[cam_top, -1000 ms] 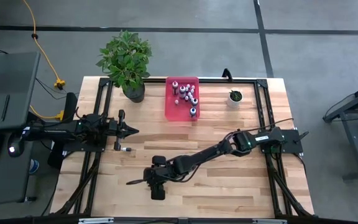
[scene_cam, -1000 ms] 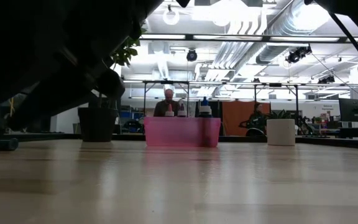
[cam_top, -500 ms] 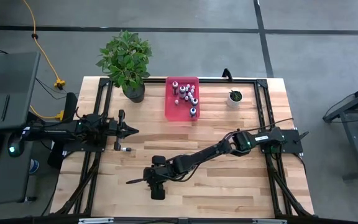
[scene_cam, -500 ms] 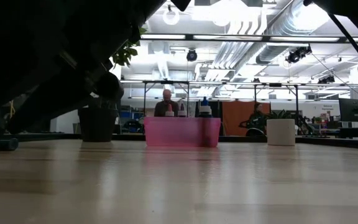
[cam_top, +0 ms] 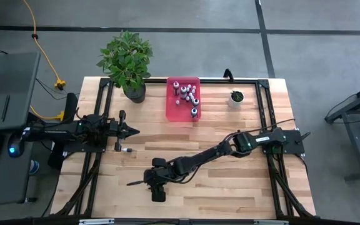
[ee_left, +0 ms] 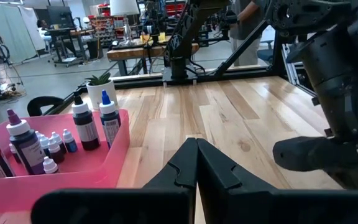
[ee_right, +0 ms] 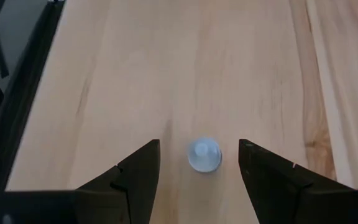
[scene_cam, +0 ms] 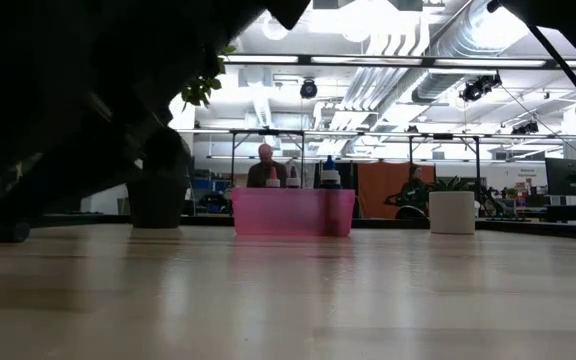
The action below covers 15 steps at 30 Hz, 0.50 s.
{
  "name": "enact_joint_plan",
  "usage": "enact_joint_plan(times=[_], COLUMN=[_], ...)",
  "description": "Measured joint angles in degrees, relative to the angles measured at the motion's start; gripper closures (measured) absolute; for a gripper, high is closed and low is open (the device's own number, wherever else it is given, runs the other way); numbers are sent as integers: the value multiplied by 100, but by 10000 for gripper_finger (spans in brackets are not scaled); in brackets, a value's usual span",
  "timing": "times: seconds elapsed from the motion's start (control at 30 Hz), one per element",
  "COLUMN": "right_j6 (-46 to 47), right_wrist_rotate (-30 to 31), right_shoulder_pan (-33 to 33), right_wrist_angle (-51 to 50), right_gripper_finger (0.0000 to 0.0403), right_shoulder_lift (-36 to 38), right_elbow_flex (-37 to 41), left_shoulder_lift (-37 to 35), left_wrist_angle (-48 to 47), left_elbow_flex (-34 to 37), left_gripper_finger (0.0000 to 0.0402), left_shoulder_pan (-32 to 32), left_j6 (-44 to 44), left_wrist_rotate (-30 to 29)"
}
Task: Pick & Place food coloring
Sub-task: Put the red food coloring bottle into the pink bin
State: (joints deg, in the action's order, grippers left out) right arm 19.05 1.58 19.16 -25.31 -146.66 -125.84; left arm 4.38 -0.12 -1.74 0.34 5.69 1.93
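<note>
At the table's front, the right gripper hangs open above a small bottle sitting between its fingers. The left gripper waits closed at the left; other bottles fill the pink tray.

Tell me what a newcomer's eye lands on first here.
The pink tray of food coloring bottles at the table's far edge, between a leafy plant and a small white pot. Then the right hand, open, poised straight above one lone white-capped bottle on bare wood near the front.
</note>
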Motion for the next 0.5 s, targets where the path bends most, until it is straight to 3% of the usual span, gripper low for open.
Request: enact_joint_plan(times=[0.23,0.5], right_j6=[39,42], right_wrist_rotate=[60,59], right_shoulder_pan=[-2,-2], right_wrist_angle=[-11,-5], right_gripper_finger=[207,263], right_shoulder_lift=[-8,-8], right_elbow_flex=[2,2], left_shoulder_lift=[-1,0], left_wrist_angle=[0,0], left_elbow_flex=[-1,0], left_gripper_finger=[401,401], left_shoulder_pan=[0,0], left_j6=[-1,-1], left_wrist_rotate=[0,0])
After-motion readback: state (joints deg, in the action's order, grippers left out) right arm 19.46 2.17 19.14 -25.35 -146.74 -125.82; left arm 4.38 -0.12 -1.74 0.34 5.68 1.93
